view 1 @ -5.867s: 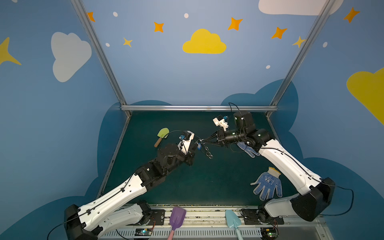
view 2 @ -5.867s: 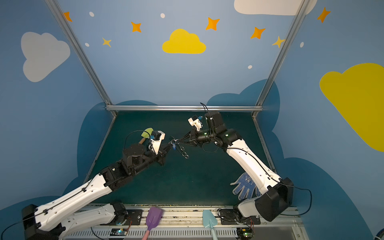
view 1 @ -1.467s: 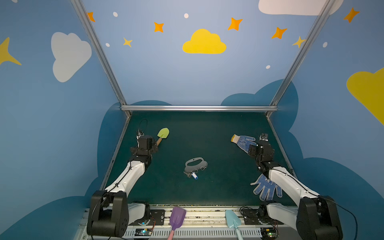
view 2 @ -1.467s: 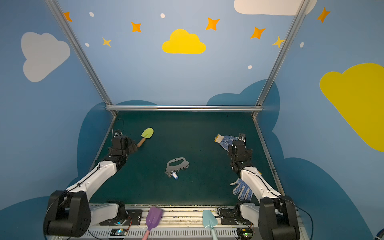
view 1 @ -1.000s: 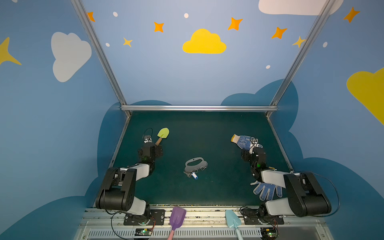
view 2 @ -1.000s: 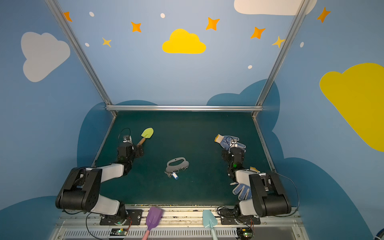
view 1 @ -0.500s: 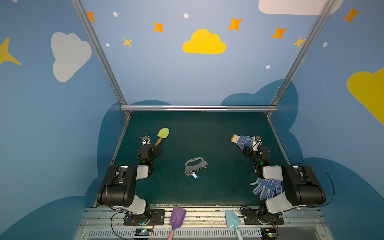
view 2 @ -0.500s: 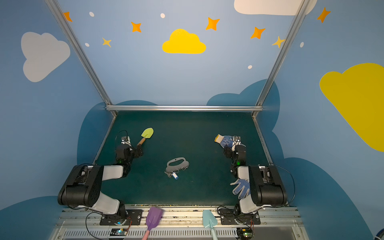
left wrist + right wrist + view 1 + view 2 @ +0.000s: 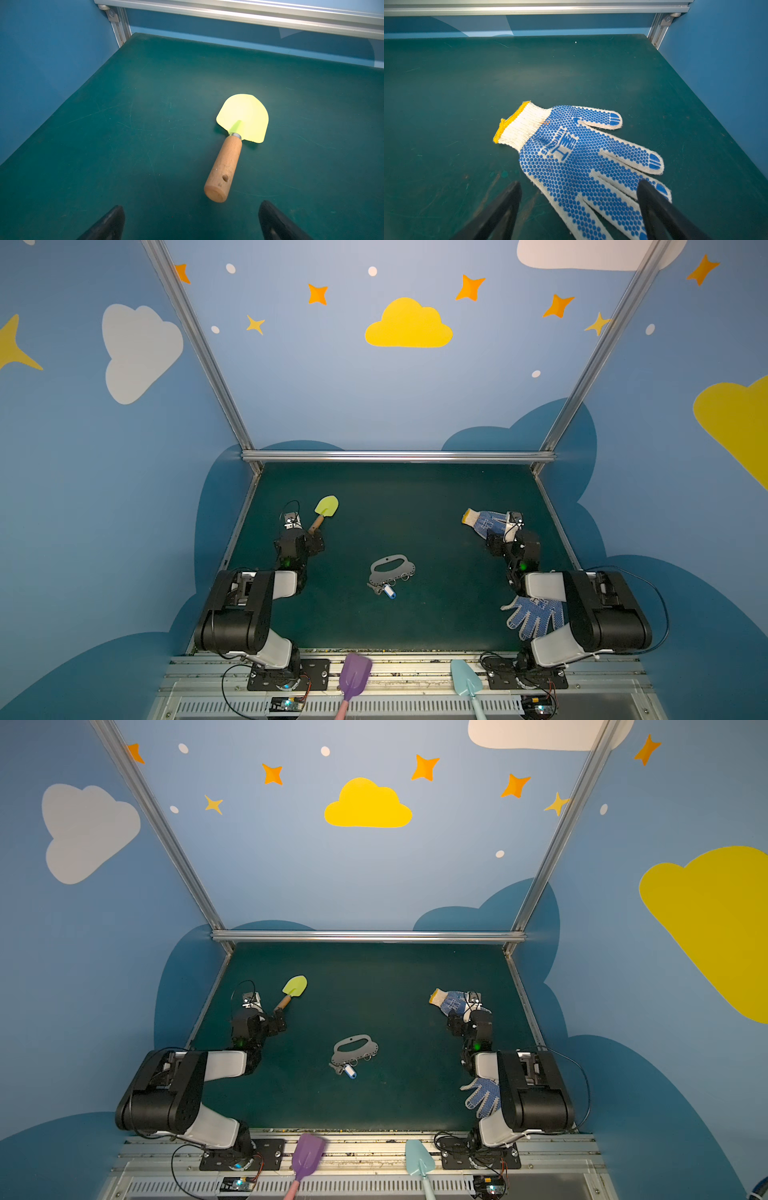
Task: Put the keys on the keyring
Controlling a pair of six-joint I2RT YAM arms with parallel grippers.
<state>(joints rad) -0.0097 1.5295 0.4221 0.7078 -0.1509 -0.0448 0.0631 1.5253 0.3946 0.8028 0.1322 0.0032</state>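
The grey keyring (image 9: 392, 577) lies flat near the middle of the green surface (image 9: 415, 506), shown in both top views and well apart from both arms. The keys (image 9: 384, 590) rest on the surface touching the keyring's near edge at its left end, with their blue tag (image 9: 390, 592) pointing toward the front rail. Whether their small ring passes through one of the keyring's holes is too small to tell.

The left pincer (image 9: 191, 218) sits low at the left side, jaws wide with nothing between them. The wooden handle end of a yellow-green trowel (image 9: 228, 158) lies just ahead of it, touching neither finger.

The right pincer (image 9: 579, 193) sits low at the right side, jaws wide, holding nothing. A white glove (image 9: 571, 158) lies dotted side up beneath it. One black finger overlaps the glove's fingertips in the wrist view, though contact cannot be told.

A second glove (image 9: 532, 614) lies by the right arm's base. A purple scoop (image 9: 355, 670) and a pale blue scoop (image 9: 465, 676) lie on the front rail
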